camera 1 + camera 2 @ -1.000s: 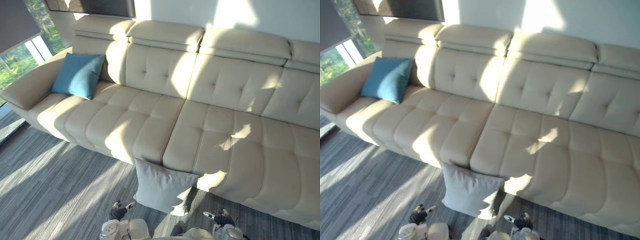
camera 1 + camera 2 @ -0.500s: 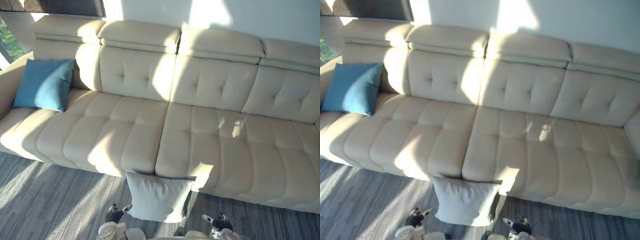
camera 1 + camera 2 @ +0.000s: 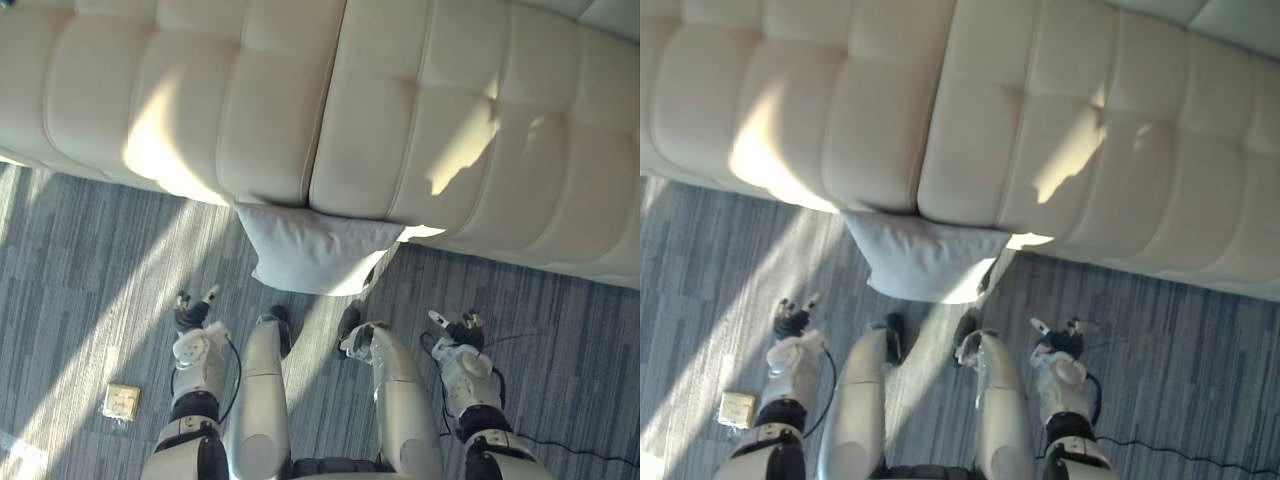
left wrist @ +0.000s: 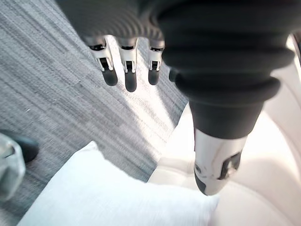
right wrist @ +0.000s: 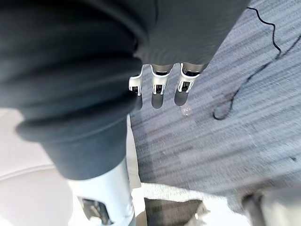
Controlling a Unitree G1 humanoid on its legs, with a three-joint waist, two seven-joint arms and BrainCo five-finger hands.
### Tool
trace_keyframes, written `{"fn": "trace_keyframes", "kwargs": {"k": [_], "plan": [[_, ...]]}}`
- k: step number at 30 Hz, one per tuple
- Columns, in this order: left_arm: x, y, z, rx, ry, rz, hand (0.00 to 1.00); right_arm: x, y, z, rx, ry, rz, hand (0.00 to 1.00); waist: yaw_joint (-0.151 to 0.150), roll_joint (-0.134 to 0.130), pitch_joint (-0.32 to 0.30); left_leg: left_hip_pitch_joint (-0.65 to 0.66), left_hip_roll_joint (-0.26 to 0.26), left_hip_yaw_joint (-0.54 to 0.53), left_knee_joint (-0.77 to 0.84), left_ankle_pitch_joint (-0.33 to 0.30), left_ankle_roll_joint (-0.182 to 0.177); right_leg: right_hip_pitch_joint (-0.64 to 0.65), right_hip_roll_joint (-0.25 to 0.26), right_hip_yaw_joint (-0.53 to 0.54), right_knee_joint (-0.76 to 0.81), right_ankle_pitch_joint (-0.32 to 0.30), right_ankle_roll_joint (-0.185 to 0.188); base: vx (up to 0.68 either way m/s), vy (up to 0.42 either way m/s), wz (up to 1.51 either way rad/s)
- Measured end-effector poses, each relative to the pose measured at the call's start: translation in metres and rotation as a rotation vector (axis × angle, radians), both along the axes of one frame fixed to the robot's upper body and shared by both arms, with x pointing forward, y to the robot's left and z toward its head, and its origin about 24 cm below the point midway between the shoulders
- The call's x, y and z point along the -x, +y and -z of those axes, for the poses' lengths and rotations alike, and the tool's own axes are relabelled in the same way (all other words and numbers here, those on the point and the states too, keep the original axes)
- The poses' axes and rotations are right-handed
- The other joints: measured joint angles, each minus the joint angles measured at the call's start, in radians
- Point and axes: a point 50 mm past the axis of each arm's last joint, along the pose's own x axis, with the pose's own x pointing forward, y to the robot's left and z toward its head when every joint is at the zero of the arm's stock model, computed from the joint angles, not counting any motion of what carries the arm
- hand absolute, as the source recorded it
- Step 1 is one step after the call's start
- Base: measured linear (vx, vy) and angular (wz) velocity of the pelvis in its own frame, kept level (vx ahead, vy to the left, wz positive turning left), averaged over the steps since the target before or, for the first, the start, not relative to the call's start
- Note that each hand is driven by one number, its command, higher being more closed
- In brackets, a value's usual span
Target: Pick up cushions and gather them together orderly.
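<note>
A pale grey cushion [image 3: 312, 255] stands on the carpet, leaning against the front of the cream sofa [image 3: 250, 110] where its two seat sections meet. My left hand [image 3: 190, 318] hangs low to the left of the cushion, apart from it, fingers [image 4: 128, 70] straight and holding nothing. My right hand [image 3: 462, 332] hangs to the cushion's right, also apart, with fingers [image 5: 160, 82] straight and empty. In the left wrist view the cushion [image 4: 108, 197] lies just past my thumb [image 4: 214, 162], against the sofa's base [image 4: 268, 141].
Grey striped carpet [image 3: 80, 260] runs along the sofa front. A small tan square object [image 3: 121, 400] lies on the floor by my left side. The sofa seat [image 3: 1060, 130] spans the far side of the view.
The camera has tilted down, so the sofa back and the blue cushion have left the picture. The grey cushion stays against the sofa front. Both hands still hang empty.
</note>
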Motion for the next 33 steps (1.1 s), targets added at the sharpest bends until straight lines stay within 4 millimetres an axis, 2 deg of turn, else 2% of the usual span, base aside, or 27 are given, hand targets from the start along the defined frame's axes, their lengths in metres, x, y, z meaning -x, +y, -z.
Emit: {"fn": "trace_keyframes", "kwargs": {"k": [2,3,4,5,7,8,9,10,12,13,14,15,16,19,20,21,22,23,25,30,33], "plan": [[-0.019,0.014,-0.036,-0.012,-0.111,-0.048,0.00,-0.031,-0.004,-0.047,0.039,-0.152,-0.012,0.00,-0.002,0.000,0.016,-0.134,0.002,-0.001,0.062,0.000,0.002,-0.137,-0.006,0.012,0.064,0.001,-0.001,-0.09,-0.018,-0.08],[-0.021,0.015,-0.041,-0.016,-0.126,-0.052,0.00,-0.035,-0.004,-0.054,0.042,-0.172,-0.014,0.00,-0.003,0.001,0.016,-0.153,0.001,-0.002,0.070,0.000,0.002,-0.156,-0.009,0.012,0.073,0.001,-0.002,-0.07,-0.022,-0.01],[-0.029,0.016,-0.055,-0.020,-0.168,-0.052,0.00,-0.045,-0.005,-0.071,0.056,-0.219,-0.018,0.00,-0.003,0.000,0.016,-0.201,-0.001,-0.002,0.092,0.002,0.005,-0.205,-0.017,0.014,0.100,0.001,-0.001,-0.07,-0.025,0.02],[-0.033,0.016,-0.062,-0.021,-0.191,-0.051,0.00,-0.049,-0.005,-0.079,0.061,-0.242,-0.022,0.00,-0.003,0.001,0.017,-0.223,-0.001,-0.002,0.102,0.002,0.006,-0.228,-0.019,0.015,0.111,0.001,-0.001,-0.07,-0.027,0.02],[-0.043,0.012,-0.081,-0.044,-0.239,-0.027,0.00,-0.060,-0.002,-0.102,0.070,-0.307,-0.037,0.00,-0.006,0.001,0.017,-0.276,-0.003,-0.003,0.124,0.006,0.012,-0.282,-0.028,0.017,0.135,0.001,-0.001,-0.10,-0.022,0.03],[-0.051,0.007,-0.098,-0.089,-0.277,0.012,0.00,-0.069,0.005,-0.126,0.084,-0.390,-0.069,0.00,-0.009,0.001,0.017,-0.326,-0.005,-0.003,0.147,0.008,0.016,-0.333,-0.033,0.021,0.162,0.001,-0.001,-0.12,-0.015,0.02],[-0.055,0.004,-0.107,-0.114,-0.299,0.033,0.00,-0.074,0.011,-0.143,0.101,-0.439,-0.092,0.00,-0.008,0.002,0.017,-0.351,-0.004,-0.002,0.157,0.010,0.019,-0.360,-0.034,0.025,0.172,0.003,-0.004,-0.10,-0.009,-0.01],[-0.057,0.002,-0.111,-0.126,-0.308,0.044,0.00,-0.076,0.014,-0.149,0.110,-0.459,-0.103,0.00,-0.008,0.002,0.017,-0.363,-0.004,-0.002,0.162,0.011,0.020,-0.371,-0.034,0.026,0.177,0.004,-0.006,-0.08,0.000,-0.02],[-0.069,-0.014,-0.138,-0.195,-0.368,0.113,0.00,-0.085,0.033,-0.185,0.139,-0.573,-0.168,0.00,-0.009,0.003,0.020,-0.427,-0.003,0.000,0.190,0.017,0.027,-0.438,-0.038,0.032,0.207,0.008,-0.012,-0.10,0.005,-0.01],[-0.072,-0.017,-0.142,-0.206,-0.376,0.127,0.00,-0.087,0.036,-0.191,0.142,-0.589,-0.180,0.00,-0.009,0.004,0.020,-0.436,-0.003,0.000,0.194,0.017,0.027,-0.448,-0.039,0.033,0.212,0.009,-0.013,-0.10,0.009,0.01],[-0.078,-0.028,-0.153,-0.241,-0.397,0.172,0.00,-0.090,0.048,-0.207,0.153,-0.632,-0.215,0.00,-0.010,0.005,0.023,-0.464,-0.003,0.001,0.209,0.018,0.028,-0.479,-0.043,0.035,0.230,0.009,-0.013,-0.07,0.009,0.01],[-0.080,-0.034,-0.159,-0.256,-0.408,0.193,0.00,-0.091,0.054,-0.214,0.146,-0.657,-0.225,0.00,-0.010,0.004,0.023,-0.478,-0.004,0.002,0.215,0.019,0.029,-0.493,-0.046,0.036,0.238,0.009,-0.013,-0.10,0.011,0.03],[-0.085,-0.045,-0.171,-0.283,-0.433,0.228,0.00,-0.092,0.064,-0.224,0.089,-0.703,-0.209,0.00,-0.015,0.005,0.025,-0.501,-0.004,0.001,0.221,0.024,0.030,-0.516,-0.048,0.036,0.246,0.011,-0.015,-0.08,0.009,0.02],[-0.092,-0.062,-0.188,-0.320,-0.468,0.271,0.00,-0.092,0.075,-0.232,0.061,-0.753,-0.212,0.00,-0.030,0.005,0.025,-0.540,-0.002,-0.005,0.241,0.025,0.029,-0.550,-0.048,0.035,0.260,0.013,-0.019,-0.07,0.019,-0.02],[-0.095,-0.072,-0.200,-0.340,-0.497,0.300,0.00,-0.092,0.080,-0.241,0.037,-0.785,-0.215,1.00,-0.037,0.005,0.025,-0.560,-0.001,-0.006,0.246,0.030,0.030,-0.572,-0.048,0.035,0.264,0.016,-0.017,-0.07,0.026,-0.05],[-0.096,-0.075,-0.204,-0.347,-0.506,0.307,0.00,-0.092,0.083,-0.243,0.028,-0.795,-0.218,1.00,-0.039,0.005,0.025,-0.566,-0.001,-0.006,0.247,0.032,0.030,-0.577,-0.048,0.035,0.265,0.018,-0.017,-0.07,0.026,-0.04],[-0.098,-0.083,-0.216,-0.361,-0.534,0.323,1.00,-0.091,0.087,-0.250,0.012,-0.822,-0.214,1.00,-0.048,0.005,0.025,-0.583,0.000,-0.007,0.250,0.037,0.030,-0.594,-0.048,0.034,0.269,0.022,-0.022,-0.07,0.020,-0.01],[-0.099,-0.091,-0.227,-0.370,-0.558,0.330,1.00,-0.091,0.092,-0.253,-0.019,-0.834,-0.208,1.00,-0.054,0.006,0.025,-0.594,0.000,-0.009,0.250,0.040,0.028,-0.606,-0.048,0.033,0.269,0.025,-0.022,-0.08,0.022,-0.01],[-0.100,-0.099,-0.235,-0.364,-0.579,0.324,1.00,-0.092,0.093,-0.256,-0.069,-0.843,-0.198,1.00,-0.055,0.006,0.025,-0.604,0.000,-0.011,0.249,0.047,0.025,-0.616,-0.047,0.032,0.269,0.029,-0.026,-0.07,0.010,-0.01],[-0.100,-0.100,-0.250,-0.365,-0.611,0.288,1.00,-0.093,0.106,-0.273,-0.150,-0.885,-0.237,1.00,-0.049,0.006,0.031,-0.622,0.000,-0.036,0.209,0.083,0.002,-0.620,-0.043,-0.002,0.234,0.045,-0.051,-0.05,-0.012,0.09],[-0.099,-0.098,-0.253,-0.371,-0.611,0.271,1.00,-0.093,0.112,-0.271,-0.197,-0.885,-0.248,1.00,-0.049,0.006,0.031,-0.623,0.002,-0.040,0.211,0.086,0.001,-0.619,-0.039,-0.004,0.236,0.051,-0.064,0.00,0.000,0.00]]}}
